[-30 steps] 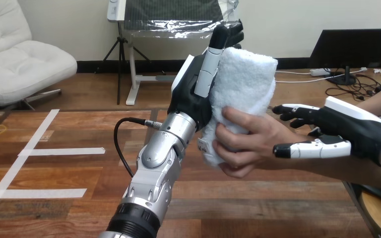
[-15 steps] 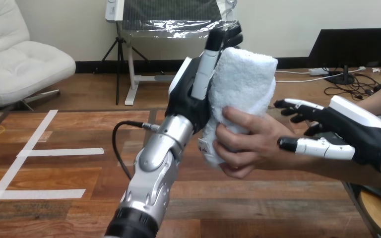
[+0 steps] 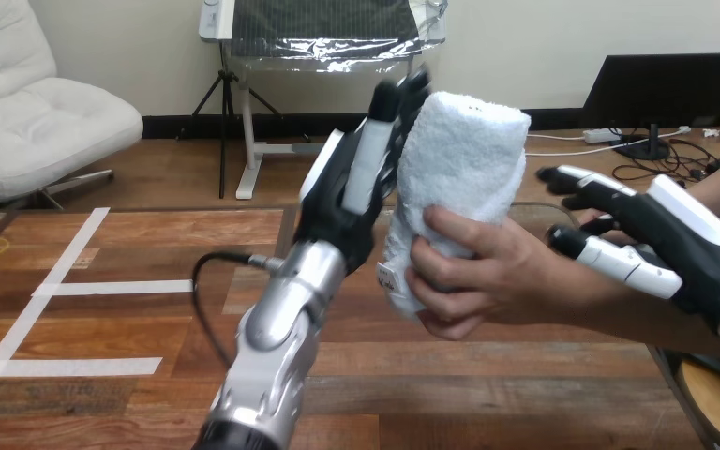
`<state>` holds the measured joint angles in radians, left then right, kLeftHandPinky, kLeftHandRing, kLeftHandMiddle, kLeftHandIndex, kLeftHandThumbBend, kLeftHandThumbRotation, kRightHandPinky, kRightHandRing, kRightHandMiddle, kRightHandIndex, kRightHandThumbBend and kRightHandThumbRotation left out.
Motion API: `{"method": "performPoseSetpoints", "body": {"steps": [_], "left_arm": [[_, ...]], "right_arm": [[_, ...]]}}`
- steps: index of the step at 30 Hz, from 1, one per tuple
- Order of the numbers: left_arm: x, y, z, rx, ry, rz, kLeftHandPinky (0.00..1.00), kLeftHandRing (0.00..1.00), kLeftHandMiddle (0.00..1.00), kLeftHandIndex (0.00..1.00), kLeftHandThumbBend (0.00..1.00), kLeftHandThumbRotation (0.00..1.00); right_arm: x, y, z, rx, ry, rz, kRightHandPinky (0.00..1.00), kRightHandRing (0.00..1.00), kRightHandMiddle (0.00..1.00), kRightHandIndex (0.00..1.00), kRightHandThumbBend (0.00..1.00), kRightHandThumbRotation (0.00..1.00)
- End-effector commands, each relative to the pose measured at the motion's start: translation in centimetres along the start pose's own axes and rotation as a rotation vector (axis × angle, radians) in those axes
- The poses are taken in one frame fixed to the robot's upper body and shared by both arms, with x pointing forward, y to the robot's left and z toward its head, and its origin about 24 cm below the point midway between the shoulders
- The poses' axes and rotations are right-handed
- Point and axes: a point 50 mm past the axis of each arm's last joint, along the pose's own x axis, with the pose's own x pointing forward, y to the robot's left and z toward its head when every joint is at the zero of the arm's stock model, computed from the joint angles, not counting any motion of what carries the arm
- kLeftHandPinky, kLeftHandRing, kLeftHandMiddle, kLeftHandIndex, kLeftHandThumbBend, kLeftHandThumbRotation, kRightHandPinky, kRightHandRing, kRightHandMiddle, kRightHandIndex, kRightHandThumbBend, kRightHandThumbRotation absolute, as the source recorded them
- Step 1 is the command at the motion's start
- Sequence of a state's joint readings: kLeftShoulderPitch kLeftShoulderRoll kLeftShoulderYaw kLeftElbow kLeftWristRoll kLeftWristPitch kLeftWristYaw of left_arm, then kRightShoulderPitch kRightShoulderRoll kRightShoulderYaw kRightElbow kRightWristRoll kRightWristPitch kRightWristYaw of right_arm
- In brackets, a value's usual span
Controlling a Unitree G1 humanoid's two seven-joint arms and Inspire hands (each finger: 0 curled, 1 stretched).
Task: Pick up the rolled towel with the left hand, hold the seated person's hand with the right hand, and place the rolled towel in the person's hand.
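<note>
A white rolled towel [image 3: 459,159] stands upright above the table, and the person's hand [image 3: 492,277] is closed round its lower half. My left hand [image 3: 342,192] is just left of the towel, its fingers straight and open along the towel's side; I cannot tell whether they still touch it. My right hand [image 3: 661,244] hovers at the right above the person's forearm, fingers straight and spread, not curled round anything.
The wooden table [image 3: 103,394] carries several strips of white tape [image 3: 117,286] at the left. Its right edge runs near the person's forearm [image 3: 656,323]. A black cable [image 3: 208,281] loops out beside my left wrist.
My left hand has shifted left, off the towel's side. My right hand has drawn back to the right and up, away from the person's hand. The person keeps hold of the towel.
</note>
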<state>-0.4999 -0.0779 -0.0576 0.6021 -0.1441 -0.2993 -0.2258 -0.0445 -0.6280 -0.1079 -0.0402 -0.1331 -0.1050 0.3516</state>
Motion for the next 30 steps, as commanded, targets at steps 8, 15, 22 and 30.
{"method": "performPoseSetpoints", "body": {"steps": [8, 15, 22, 30], "left_arm": [[-1.0, 1.2, 1.6, 0.070, -0.110, 0.057, 1.00, 0.98, 0.95, 0.93, 0.84, 1.00], [-1.9, 1.7, 1.7, 0.090, -0.142, 0.095, 1.00, 0.98, 0.94, 0.93, 0.84, 1.00], [-2.7, 2.2, 1.9, 0.102, -0.170, 0.115, 1.00, 0.98, 0.94, 0.92, 0.84, 1.00], [-3.7, 2.6, 2.3, 0.110, -0.189, 0.130, 1.00, 0.99, 0.95, 0.92, 0.83, 1.00]], "right_arm": [[-0.2, -0.3, 1.3, 0.102, -0.112, -0.159, 0.86, 0.93, 0.93, 0.94, 0.97, 1.00], [-0.5, 0.2, 1.7, 0.157, -0.166, -0.196, 0.87, 0.94, 0.94, 0.94, 0.95, 1.00], [-0.9, 0.6, 2.2, 0.218, -0.224, -0.244, 0.87, 0.94, 0.94, 0.95, 0.92, 1.00], [-1.4, 0.9, 2.8, 0.276, -0.301, -0.291, 0.85, 0.93, 0.92, 0.93, 0.89, 1.00]]}}
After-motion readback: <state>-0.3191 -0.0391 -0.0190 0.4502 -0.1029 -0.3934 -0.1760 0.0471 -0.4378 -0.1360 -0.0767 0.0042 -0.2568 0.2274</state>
